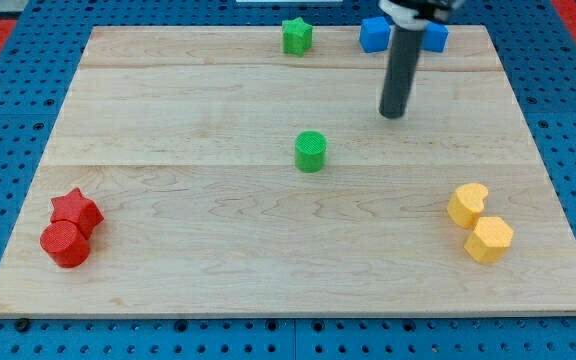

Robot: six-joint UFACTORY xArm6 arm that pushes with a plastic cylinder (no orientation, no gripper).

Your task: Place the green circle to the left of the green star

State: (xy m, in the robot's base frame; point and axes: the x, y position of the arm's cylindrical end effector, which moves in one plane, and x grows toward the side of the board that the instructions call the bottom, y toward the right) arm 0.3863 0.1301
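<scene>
The green circle (310, 151) stands near the middle of the wooden board. The green star (296, 36) sits at the view's top edge, almost straight above the circle and far from it. My tip (394, 114) rests on the board to the right of the circle and a little above it, well apart from it. The tip is below and to the right of the star. It touches no block.
Two blue blocks (373, 34) (435, 37) sit at the top, partly behind the rod. A red star (77, 210) and red circle (65, 243) touch at bottom left. A yellow heart (467, 204) and yellow hexagon (489, 239) sit at right. The board's edge (288, 310) runs along the bottom.
</scene>
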